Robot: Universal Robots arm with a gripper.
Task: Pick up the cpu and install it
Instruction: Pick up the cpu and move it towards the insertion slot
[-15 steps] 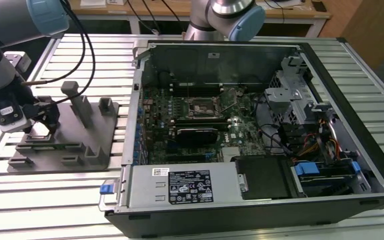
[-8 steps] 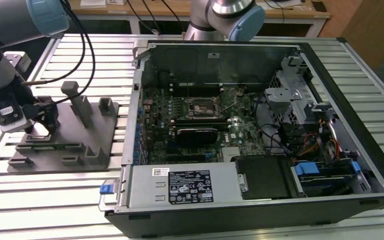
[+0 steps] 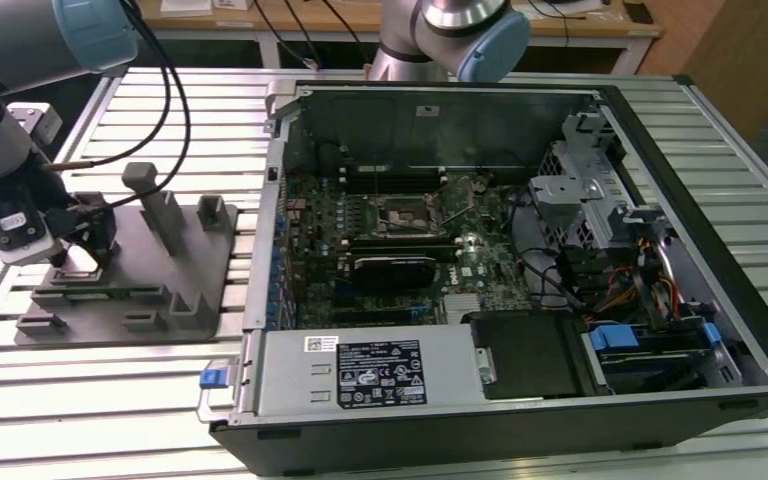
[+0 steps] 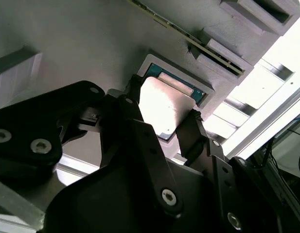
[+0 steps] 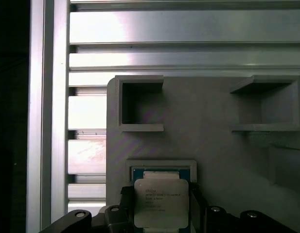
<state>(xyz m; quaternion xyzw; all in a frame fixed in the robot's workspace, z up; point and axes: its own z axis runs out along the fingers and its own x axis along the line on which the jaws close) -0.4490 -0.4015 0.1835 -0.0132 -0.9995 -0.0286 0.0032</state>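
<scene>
The gripper [image 3: 75, 255] is down low on the fixture [image 3: 157, 295], right over the cpu [image 5: 161, 201]. The posts [image 3: 171, 212] stand just beside it on the exterior view's right and block a sideways run that way, though there's open air straight above. Beyond them the wall [image 3: 275, 200] of the case [image 3: 651, 130] rises between fixture and board. The top lies open and there's clear air over the socket [image 3: 404, 215], but a black block [image 3: 391, 270] sits just beside it, and the drive cage [image 3: 584, 175] and cables [image 3: 558, 270] crowd the exterior view's right.
</scene>
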